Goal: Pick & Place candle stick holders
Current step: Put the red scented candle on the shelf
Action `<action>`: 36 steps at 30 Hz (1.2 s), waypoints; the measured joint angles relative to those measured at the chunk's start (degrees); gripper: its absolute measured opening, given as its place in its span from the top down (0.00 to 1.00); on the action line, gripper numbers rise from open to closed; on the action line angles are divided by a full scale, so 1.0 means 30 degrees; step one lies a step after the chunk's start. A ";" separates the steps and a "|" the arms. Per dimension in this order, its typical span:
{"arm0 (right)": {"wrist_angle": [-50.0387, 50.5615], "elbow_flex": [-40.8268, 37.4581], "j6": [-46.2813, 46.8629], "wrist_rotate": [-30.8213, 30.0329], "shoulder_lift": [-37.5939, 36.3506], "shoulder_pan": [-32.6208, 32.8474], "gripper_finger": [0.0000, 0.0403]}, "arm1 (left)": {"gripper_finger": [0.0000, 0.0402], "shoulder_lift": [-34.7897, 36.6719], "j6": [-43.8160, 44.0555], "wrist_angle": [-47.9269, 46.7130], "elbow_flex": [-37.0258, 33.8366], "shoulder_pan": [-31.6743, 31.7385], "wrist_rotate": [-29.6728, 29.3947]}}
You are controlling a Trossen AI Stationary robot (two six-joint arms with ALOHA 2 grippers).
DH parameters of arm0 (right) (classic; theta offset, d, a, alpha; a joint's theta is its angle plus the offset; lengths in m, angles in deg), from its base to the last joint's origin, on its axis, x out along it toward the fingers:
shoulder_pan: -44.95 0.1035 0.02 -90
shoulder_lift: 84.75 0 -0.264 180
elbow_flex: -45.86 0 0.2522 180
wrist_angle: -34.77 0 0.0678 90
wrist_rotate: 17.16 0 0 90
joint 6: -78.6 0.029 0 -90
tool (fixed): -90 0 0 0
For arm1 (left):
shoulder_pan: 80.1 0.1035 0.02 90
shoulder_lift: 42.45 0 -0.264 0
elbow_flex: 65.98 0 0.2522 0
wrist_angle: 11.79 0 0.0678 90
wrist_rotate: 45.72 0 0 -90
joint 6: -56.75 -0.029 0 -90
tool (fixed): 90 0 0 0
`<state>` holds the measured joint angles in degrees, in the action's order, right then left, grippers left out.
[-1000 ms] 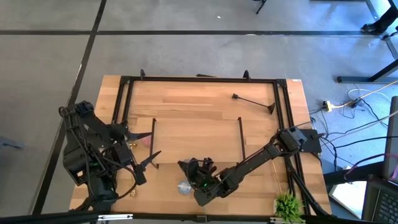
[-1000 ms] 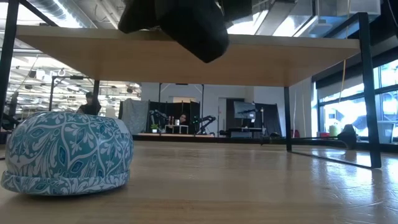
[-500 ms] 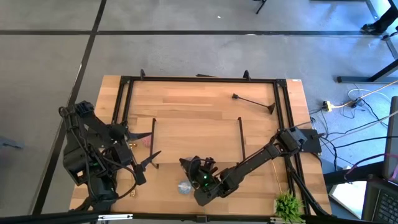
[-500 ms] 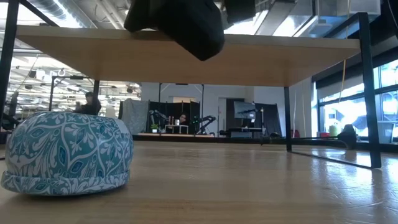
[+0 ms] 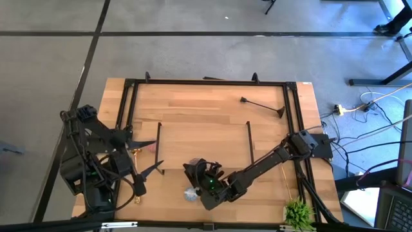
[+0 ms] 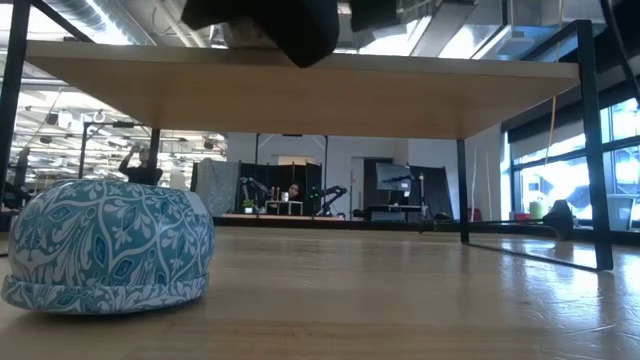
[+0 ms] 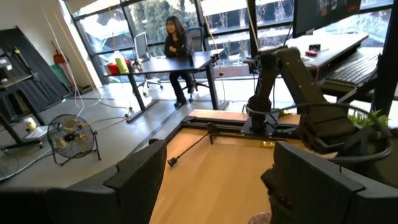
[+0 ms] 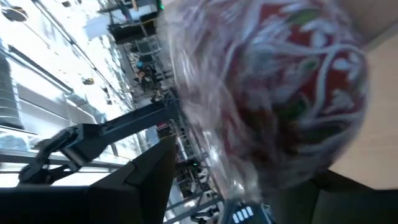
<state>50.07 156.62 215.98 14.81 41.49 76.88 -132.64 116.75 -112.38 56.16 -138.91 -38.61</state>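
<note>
A wooden desk fills the overhead view, with a wide wooden board on black end rails standing across its middle.

The right arm reaches in from the right edge. The right gripper hangs clear of the surface by the board's near edge. Its fingers are clamped on a squat round patterned in red, white and green.

At the near left corner the left gripper waits with its fingers spread wide and nothing between them. A pink round lies just beside it.

A black candle stick holder lies flat toward the far right corner. Its stem runs slantwise and its foot points to the right edge.

A small green plant marks the near right corner.

A pale blue round sits at the desk's near edge, just beside the right gripper.

The board lies directly toward the far edge from the carried round. Setting the round down there would likely need only a short forward reach by the right arm. That arm is also the nearer one to the blue round.
</note>
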 joint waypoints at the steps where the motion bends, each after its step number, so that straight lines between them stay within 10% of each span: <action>1: -0.0003 0.0000 0.0016 0.0128 0.0000 -0.0021 0.45 | 0.27 0.0000 0.0052 0.0000 0.0000 -0.0034 -0.0126; 36: -0.0169 0.0000 -0.3394 -0.2635 0.0000 -0.0005 0.45 | 0.27 0.0000 0.0258 0.0004 0.0000 -0.0101 -0.0472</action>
<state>49.56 156.62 205.80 6.90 41.49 76.87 -132.64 117.53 -112.36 56.16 -139.21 -40.02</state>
